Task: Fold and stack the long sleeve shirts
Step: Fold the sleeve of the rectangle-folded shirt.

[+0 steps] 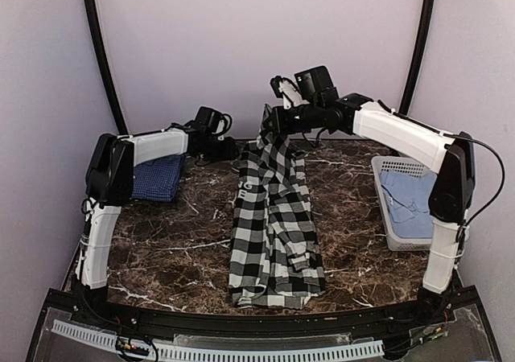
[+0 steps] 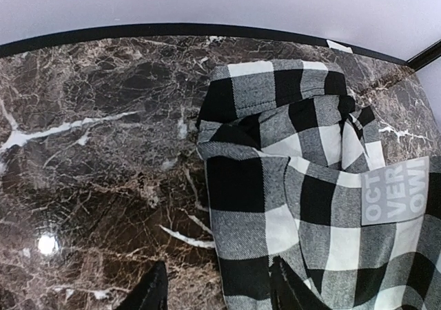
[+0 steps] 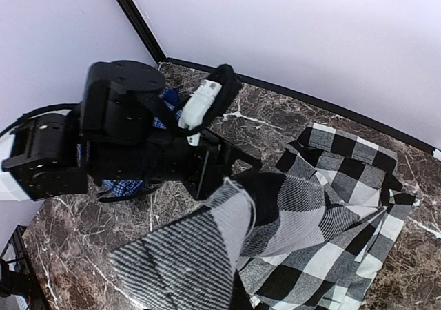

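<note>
Large black-and-white checks are carried by the checked shirt (image 1: 273, 217) at the centre, with a grey label (image 2: 394, 189) lettered in white. A fine check is seen on the dark blue shirt (image 1: 157, 177) at the left. The table (image 1: 185, 241) is marbled dark brown, veined white. Pale blue cloth (image 1: 406, 205) is seen in the white basket (image 1: 400, 166) at the right.

Top camera: mounted high over the near edge of the marble table (image 1: 161, 241), facing downward. Wrist cameras: close range, angled downward. All three views share the checked shirt (image 1: 269, 225).
</note>
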Robot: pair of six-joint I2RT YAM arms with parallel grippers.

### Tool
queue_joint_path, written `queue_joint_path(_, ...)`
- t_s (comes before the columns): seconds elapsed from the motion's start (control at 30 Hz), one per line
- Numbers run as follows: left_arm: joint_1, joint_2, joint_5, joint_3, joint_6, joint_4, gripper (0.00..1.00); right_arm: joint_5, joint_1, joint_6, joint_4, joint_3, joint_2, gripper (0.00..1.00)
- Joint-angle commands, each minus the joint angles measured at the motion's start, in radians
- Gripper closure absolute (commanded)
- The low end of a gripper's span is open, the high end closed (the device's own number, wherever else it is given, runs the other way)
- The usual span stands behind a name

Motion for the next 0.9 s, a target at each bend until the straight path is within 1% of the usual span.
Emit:
queue_joint_path(0.0, 0.001, 0.052, 0.057, 0.072, 0.085, 0.048, 0.50, 0.040, 0.026, 0.037, 0.000, 0.004, -0.086, 1.00)
queue_joint_path(0.1, 0.001, 0.092, 0.056, 0.098, 0.088, 0.063, 0.47, 0.053, 0.041, 0.051, -0.011, 0.007, -0.098, 1.00)
queue_joint_path(0.2, 0.002, 0.149, 0.050, 0.141, 0.083, 0.065, 0.46, 0.081, 0.063, 0.057, -0.016, 0.005, -0.107, 1.00)
queue_joint_path(0.3, 0.001, 0.179, 0.048, 0.160, 0.067, 0.075, 0.49, 0.111, 0.078, 0.061, -0.017, -0.003, -0.120, 1.00)
queue_joint_path(0.37, 0.001, 0.196, 0.052, 0.172, 0.063, 0.089, 0.52, 0.122, 0.086, 0.063, -0.008, -0.022, -0.133, 1.00)
queue_joint_path(0.43, 0.001, 0.224, 0.052, 0.197, 0.065, 0.086, 0.56, 0.128, 0.088, 0.068, 0.005, -0.046, -0.148, 1.00)
queue_joint_path(0.5, 0.002, 0.247, 0.051, 0.232, 0.069, 0.073, 0.63, 0.130, 0.090, 0.069, 0.015, -0.067, -0.161, 1.00)
queue_joint_path(0.53, 0.002, 0.254, 0.049, 0.250, 0.070, 0.070, 0.68, 0.130, 0.090, 0.068, 0.016, -0.069, -0.163, 1.00)
queue_joint_path(0.57, 0.002, 0.261, 0.053, 0.255, 0.071, 0.072, 0.71, 0.130, 0.090, 0.064, 0.014, -0.071, -0.165, 1.00)
queue_joint_path(0.63, 0.004, 0.265, 0.057, 0.258, 0.076, 0.083, 0.79, 0.132, 0.091, 0.058, 0.007, -0.072, -0.168, 1.00)
queue_joint_path(0.67, 0.005, 0.266, 0.055, 0.259, 0.077, 0.085, 0.86, 0.132, 0.091, 0.057, 0.004, -0.074, -0.170, 1.00)
queue_joint_path(0.7, 0.006, 0.265, 0.054, 0.260, 0.077, 0.087, 0.89, 0.132, 0.091, 0.057, 0.004, -0.077, -0.171, 1.00)
queue_joint_path(0.73, 0.010, 0.265, 0.056, 0.261, 0.077, 0.087, 0.95, 0.132, 0.091, 0.057, 0.003, -0.078, -0.172, 1.00)
queue_joint_path(0.8, 0.021, 0.257, 0.050, 0.258, 0.073, 0.083, 1.00, 0.131, 0.092, 0.057, -0.002, -0.080, -0.174, 1.00)
queue_joint_path(0.87, 0.036, 0.243, 0.044, 0.246, 0.066, 0.085, 1.00, 0.143, 0.093, 0.055, -0.005, -0.088, -0.179, 1.00)
